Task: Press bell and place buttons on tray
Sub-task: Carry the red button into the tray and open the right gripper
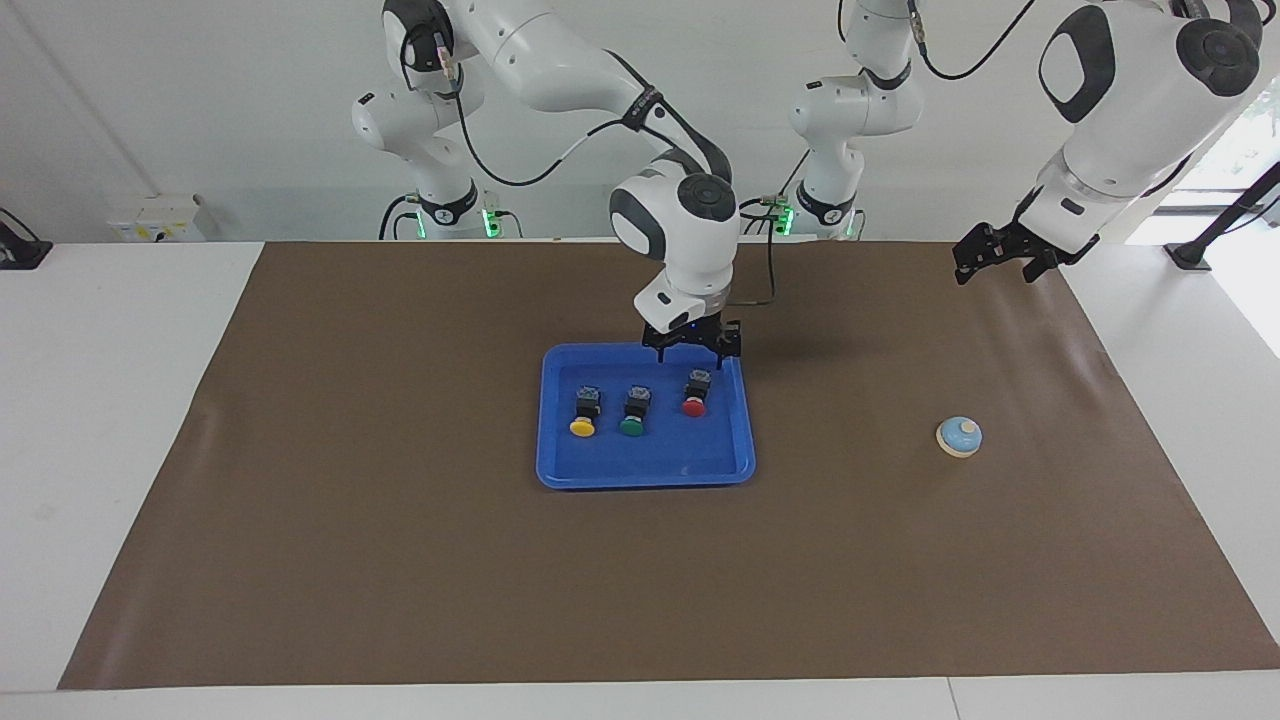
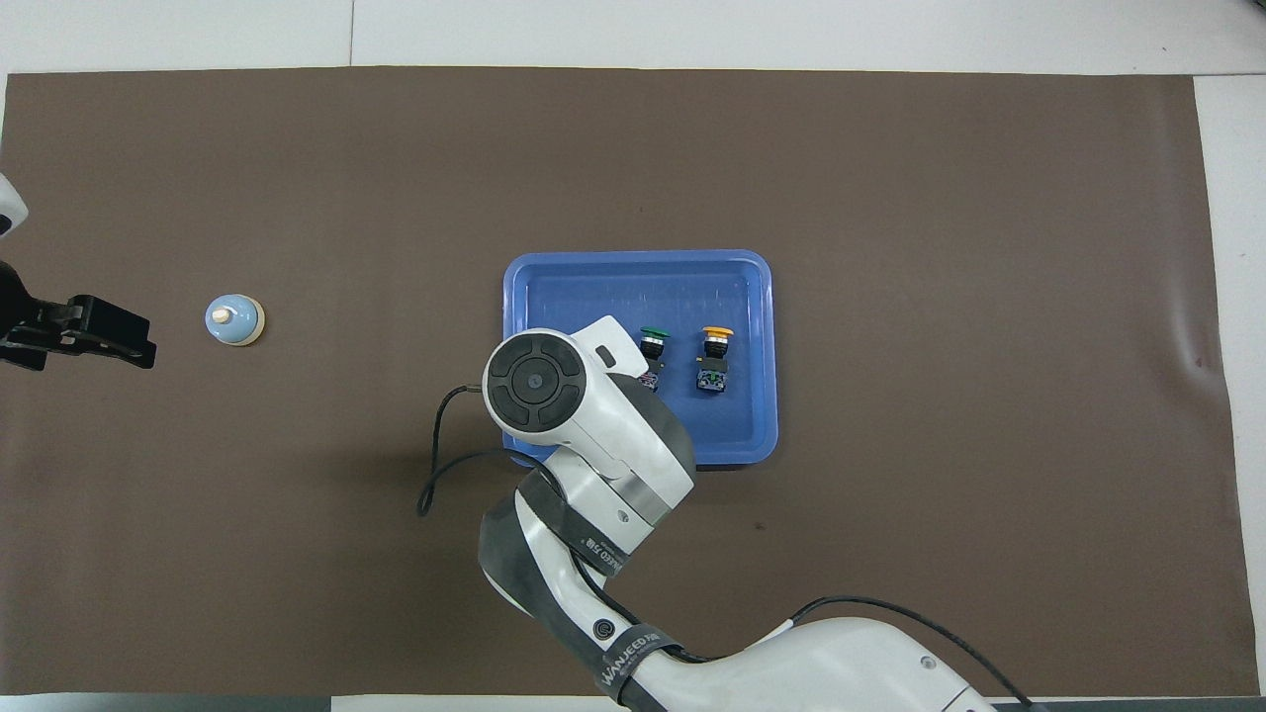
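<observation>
The small blue-domed bell [image 1: 959, 437] sits about three o'clock from the waiting, unclenched left hand [image 1: 996, 258], the nearer one; right hand [image 1: 692, 346] released.

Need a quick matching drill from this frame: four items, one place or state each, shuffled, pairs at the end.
Items:
1. red button
2. yellow button
3. bell
4. right gripper

Places or states:
A. on the brown mat, off the tray
B. open, over the tray's rim nearest the robots
C. in the tray, closest to the bell
D. in the tray, toward the right arm's end

Pairs: 1-C, 2-D, 3-A, 4-B
</observation>
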You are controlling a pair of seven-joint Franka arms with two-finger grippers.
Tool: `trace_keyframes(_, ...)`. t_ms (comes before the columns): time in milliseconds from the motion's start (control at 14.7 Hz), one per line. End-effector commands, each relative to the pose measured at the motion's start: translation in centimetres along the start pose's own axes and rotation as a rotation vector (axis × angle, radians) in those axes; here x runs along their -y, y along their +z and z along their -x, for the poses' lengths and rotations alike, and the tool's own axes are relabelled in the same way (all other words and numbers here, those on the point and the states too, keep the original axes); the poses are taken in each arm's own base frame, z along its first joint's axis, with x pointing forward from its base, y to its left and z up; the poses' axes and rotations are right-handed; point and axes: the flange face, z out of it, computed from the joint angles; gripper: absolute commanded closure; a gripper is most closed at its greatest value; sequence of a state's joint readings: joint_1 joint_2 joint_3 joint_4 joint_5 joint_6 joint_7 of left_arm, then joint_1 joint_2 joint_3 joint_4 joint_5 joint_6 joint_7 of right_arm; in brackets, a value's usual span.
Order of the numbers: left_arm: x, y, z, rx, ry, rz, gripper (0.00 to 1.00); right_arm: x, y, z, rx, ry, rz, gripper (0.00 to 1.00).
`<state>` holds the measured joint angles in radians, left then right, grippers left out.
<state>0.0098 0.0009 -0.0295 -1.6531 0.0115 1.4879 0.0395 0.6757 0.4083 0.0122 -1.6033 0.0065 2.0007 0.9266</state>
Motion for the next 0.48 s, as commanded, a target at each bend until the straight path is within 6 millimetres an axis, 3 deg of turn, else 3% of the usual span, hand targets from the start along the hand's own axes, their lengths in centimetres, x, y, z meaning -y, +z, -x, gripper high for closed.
trace_keyframes(0, 0.1, -0.8, 0.6, -0.003, -0.01, -0.012, 0.0, -7.2, -6.5, -4.1, 0.009, 0.006, -0.004, 0.0)
trace_keyframes(136, 0.1, -0.8, 0.6, -0.003, -0.01, -0.012, 0.0, -12.0, -9.1, -6.8, 0.02, -0.035, 0.003, 0.0)
trace_keyframes(409, 0.1, -0.8, 0.6, -0.003, -0.01, -0.012, 0.0, -20.2, -11.8, -10.8, 0.047, -0.118, 0.016, 0.0)
